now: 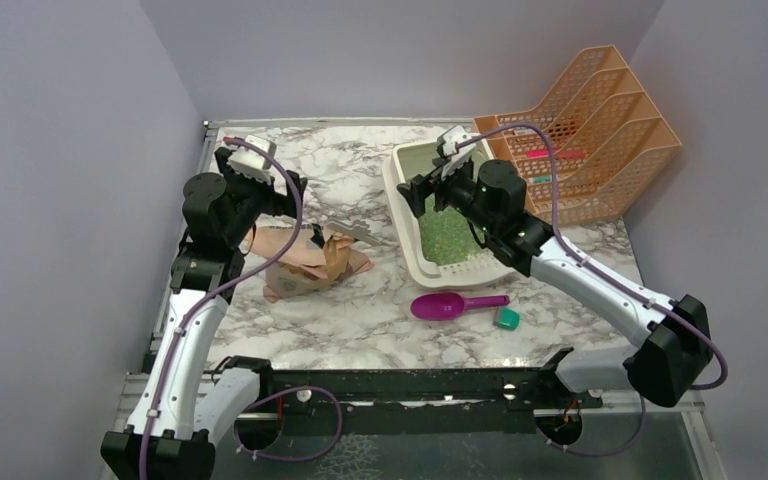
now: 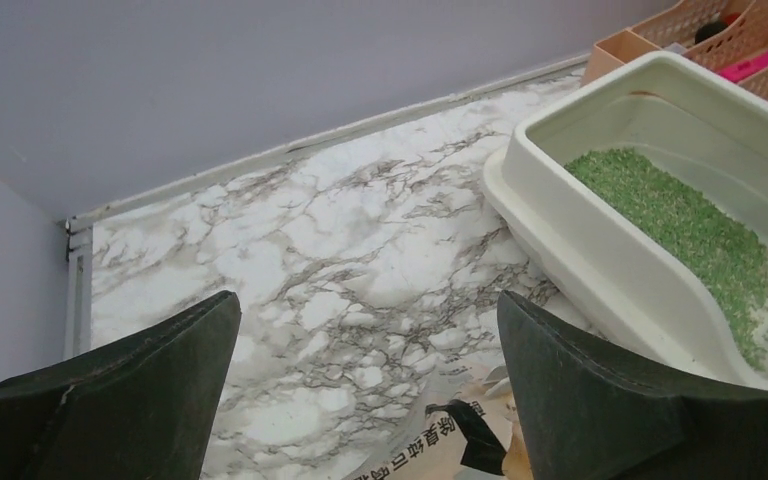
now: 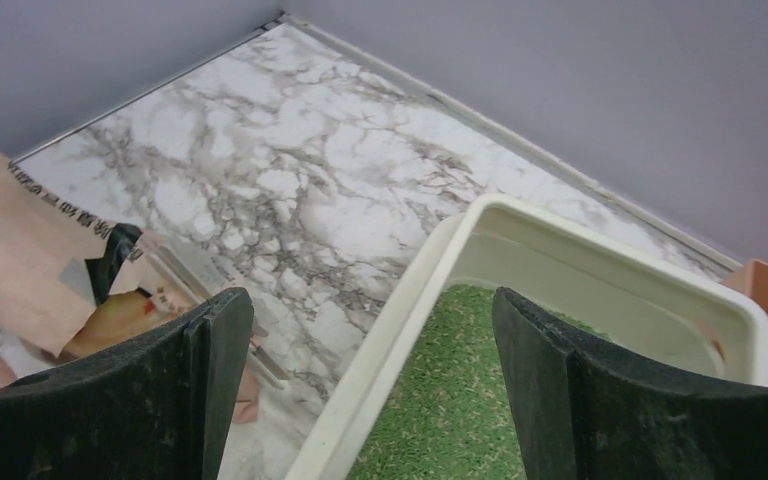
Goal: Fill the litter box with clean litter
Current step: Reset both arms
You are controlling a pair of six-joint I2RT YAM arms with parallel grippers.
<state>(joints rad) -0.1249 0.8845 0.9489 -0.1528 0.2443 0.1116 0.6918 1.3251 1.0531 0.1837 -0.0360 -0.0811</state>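
clean litter (image 1: 448, 236) lies in the litter box (image 1: 397, 200) — bag (image 1: 305, 262) left of it, scoop (image 1: 440, 306) before it, rack (image 1: 600, 150) to its right.

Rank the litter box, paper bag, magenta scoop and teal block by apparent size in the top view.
Largest to smallest:
1. litter box
2. paper bag
3. magenta scoop
4. teal block, clearly the smallest

The table (image 1: 360, 200) has a white and grey marble top. A crumpled tan paper bag (image 1: 305, 262) lies on its left side. The cream litter box (image 1: 403, 215) sits on the right side, toward the far edge. An orange rack (image 1: 600, 150) stands just beside the box, in the far right corner. A pink scoop (image 1: 440, 306) lies near the box's near end, with a small teal block (image 1: 507, 318) just to its right.
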